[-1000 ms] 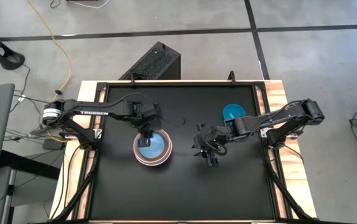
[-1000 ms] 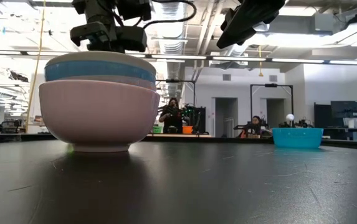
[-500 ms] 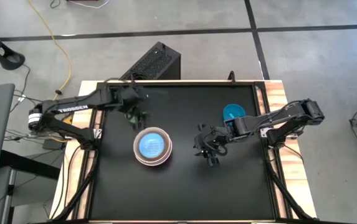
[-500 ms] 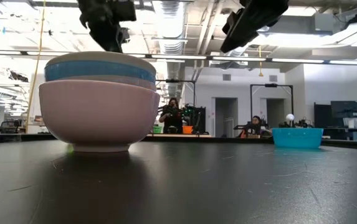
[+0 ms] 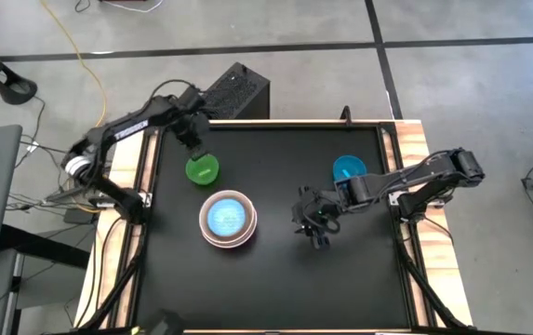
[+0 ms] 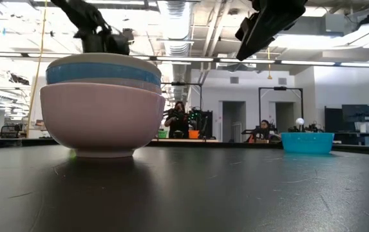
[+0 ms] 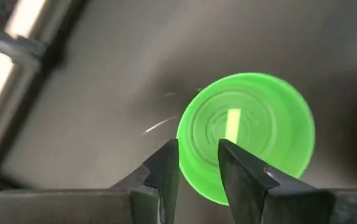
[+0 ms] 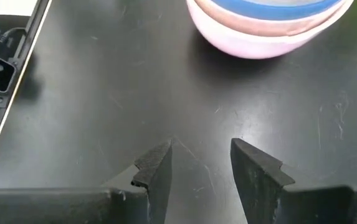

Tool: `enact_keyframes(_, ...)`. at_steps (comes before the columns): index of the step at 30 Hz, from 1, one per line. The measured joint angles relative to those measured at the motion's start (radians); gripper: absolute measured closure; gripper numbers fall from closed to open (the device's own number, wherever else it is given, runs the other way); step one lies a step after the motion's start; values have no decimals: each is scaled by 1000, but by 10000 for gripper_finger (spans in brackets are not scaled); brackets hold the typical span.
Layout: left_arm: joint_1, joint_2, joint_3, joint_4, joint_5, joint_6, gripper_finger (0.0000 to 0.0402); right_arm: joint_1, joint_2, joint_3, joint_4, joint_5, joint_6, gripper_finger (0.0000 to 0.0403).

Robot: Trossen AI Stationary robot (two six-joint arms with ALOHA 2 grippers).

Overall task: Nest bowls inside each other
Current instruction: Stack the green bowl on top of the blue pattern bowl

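A stack of nested bowls (image 5: 228,219) stands left of the table's middle: a pink bowl (image 6: 100,119) outermost, a blue one (image 6: 104,73) inside it. A small green bowl (image 5: 202,169) sits on its base at the far left. A teal bowl (image 5: 348,169) sits at the far right. My left gripper (image 5: 192,141) hangs open above the green bowl's (image 7: 247,137) far-left rim, pointing steeply down and touching nothing. My right gripper (image 5: 313,226) hovers open over bare table right of the stack (image 8: 268,25).
The black table top (image 5: 275,279) has a raised frame along its edges (image 5: 150,158), close to my left gripper. A black box (image 5: 232,93) stands on the floor beyond the far edge. People show in the room behind the table in the low view.
My left gripper has swung from above the stack toward the table's far-left corner, rolling as it went, and now stands over the green bowl, which the arm hid before. It stays open. The stack and the teal bowl have not moved.
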Motion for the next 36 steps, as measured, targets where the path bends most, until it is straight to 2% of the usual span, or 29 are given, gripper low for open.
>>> enact_keyframes(5,23,115,0,-1,11,19,301,-1,0,0,1,0,-22,225)
enact_keyframes(8,23,169,0,-3,-39,23,301,-2,0,0,1,0,-24,225)
enact_keyframes(12,23,223,0,-1,-48,41,301,-3,0,0,0,0,-26,225)
enact_keyframes(22,21,247,-2,42,-32,37,301,-3,0,0,4,0,-23,225)
enact_keyframes(27,18,247,-75,97,-30,53,302,-3,0,0,9,0,-22,225)
enact_keyframes(30,15,246,-112,122,-41,59,319,-3,0,0,10,0,-23,225)
enact_keyframes(34,10,238,-130,123,-40,60,377,-3,0,0,24,1,-23,225)
enact_keyframes(36,4,235,-129,113,-37,63,394,-2,0,0,31,1,-23,225)
